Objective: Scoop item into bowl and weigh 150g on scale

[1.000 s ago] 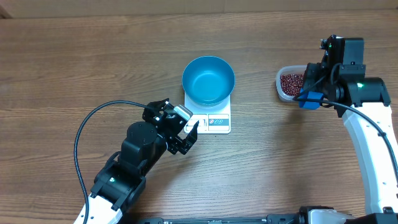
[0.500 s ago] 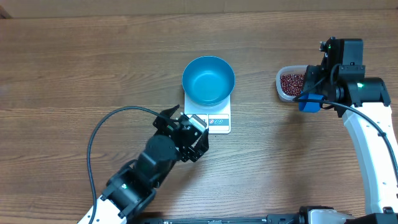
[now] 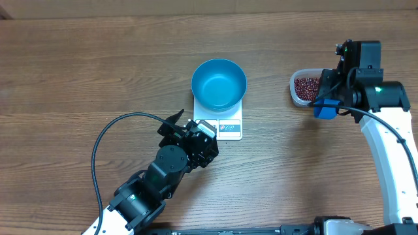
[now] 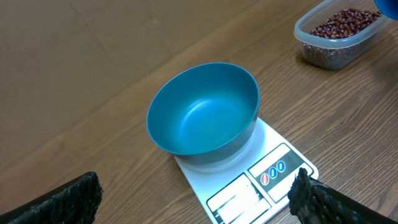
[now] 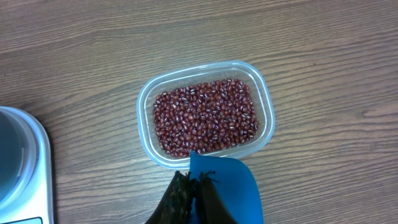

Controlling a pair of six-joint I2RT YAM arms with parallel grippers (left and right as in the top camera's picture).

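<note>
Blue bowl (image 3: 219, 85) upright on white scale (image 3: 230, 128)

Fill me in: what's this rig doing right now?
The right gripper is shut on a blue scoop, held at the edge of the clear tub of beans. The blue bowl sits empty on the white scale, so no beans have gone in yet. The left gripper is wide open and holds nothing, hovering at the scale's front edge.

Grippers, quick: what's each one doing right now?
Left gripper: open, holding nothing, near the scale.
Right gripper: shut on the blue scoop, at the edge of the clear tub of beans.
</note>
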